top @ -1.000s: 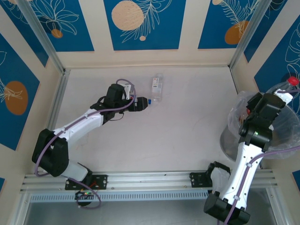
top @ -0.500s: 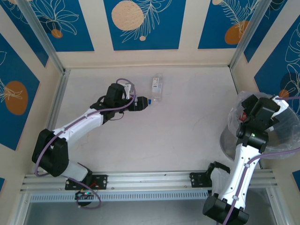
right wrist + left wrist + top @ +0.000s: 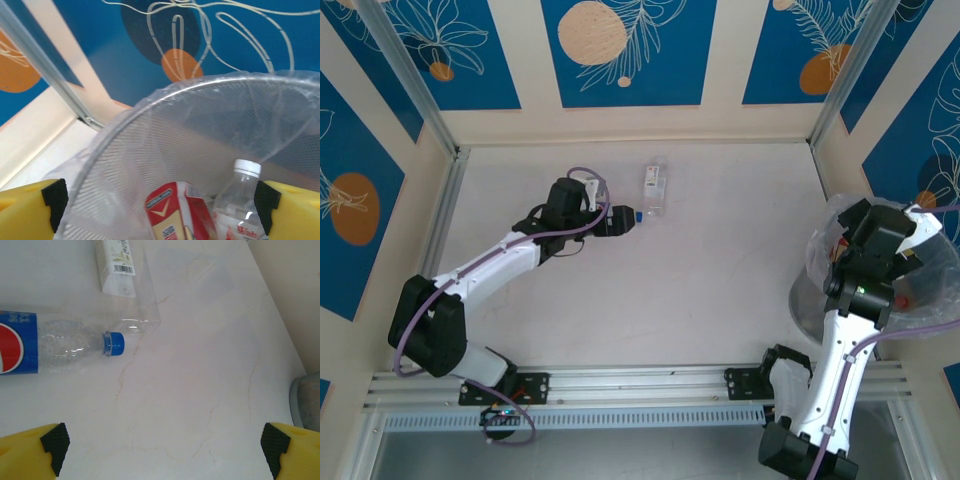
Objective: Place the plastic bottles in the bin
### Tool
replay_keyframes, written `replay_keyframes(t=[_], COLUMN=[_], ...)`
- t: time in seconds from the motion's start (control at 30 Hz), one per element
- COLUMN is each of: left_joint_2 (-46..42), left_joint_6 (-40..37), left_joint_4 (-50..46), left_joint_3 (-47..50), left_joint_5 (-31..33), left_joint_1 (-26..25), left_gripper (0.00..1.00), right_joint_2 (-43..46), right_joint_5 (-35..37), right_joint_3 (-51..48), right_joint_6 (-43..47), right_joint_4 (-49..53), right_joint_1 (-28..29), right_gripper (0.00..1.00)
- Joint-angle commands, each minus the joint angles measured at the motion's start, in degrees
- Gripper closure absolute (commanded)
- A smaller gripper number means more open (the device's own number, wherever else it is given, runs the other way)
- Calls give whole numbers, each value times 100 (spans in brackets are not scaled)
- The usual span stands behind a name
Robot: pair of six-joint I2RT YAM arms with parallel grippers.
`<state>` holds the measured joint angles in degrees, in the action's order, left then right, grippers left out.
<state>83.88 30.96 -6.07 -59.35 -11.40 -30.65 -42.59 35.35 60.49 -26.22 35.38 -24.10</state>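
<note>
A clear plastic bottle (image 3: 60, 342) with a blue cap and a blue-and-red label lies on its side on the table. A second clear bottle (image 3: 120, 270) with a white label lies just beyond it. My left gripper (image 3: 165, 450) hovers wide open beside them, off the blue cap, with nothing between its fingers. In the top view it (image 3: 623, 222) hides all but the cap of the blue-capped bottle (image 3: 638, 214). My right gripper (image 3: 161, 205) hangs open over the bin (image 3: 150, 130). Inside lie a red carton (image 3: 180, 215) and a white-capped bottle (image 3: 240, 200).
The bin (image 3: 920, 330) stands at the table's right edge against the blue-and-cream side wall. Its grey base (image 3: 306, 400) shows at the right of the left wrist view. Bare tabletop (image 3: 720, 270) lies between the arms. A metal rail (image 3: 640, 380) runs along the near edge.
My right gripper has opened and let go of a red-capped bottle it held above the bin; that bottle has dropped from its fingers. The left arm has not moved.
</note>
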Motion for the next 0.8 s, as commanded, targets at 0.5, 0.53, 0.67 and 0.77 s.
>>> replay_keyframes(t=[0.5, 0.53, 0.67, 0.77], left_joint_2=[339, 400, 658, 797], left_joint_6=[902, 1041, 2030, 2464], left_joint_4=[-1254, -1320, -1898, -1898], left_joint_3=[-535, -592, -832, -899], left_joint_5=[1419, 1429, 1882, 2039], left_joint_1=[119, 116, 116, 112], left_gripper=[1, 0, 0, 0], right_joint_2=[-600, -663, -694, -653], right_joint_5=[-2934, -2958, -3519, -4067], right_joint_3=[481, 473, 166, -187], right_joint_6=[55, 55, -72, -254], right_joint_4=[-552, -565, -922, -1423], right_joint_1=[1948, 2078, 2365, 2478], right_gripper=[0, 0, 0, 0])
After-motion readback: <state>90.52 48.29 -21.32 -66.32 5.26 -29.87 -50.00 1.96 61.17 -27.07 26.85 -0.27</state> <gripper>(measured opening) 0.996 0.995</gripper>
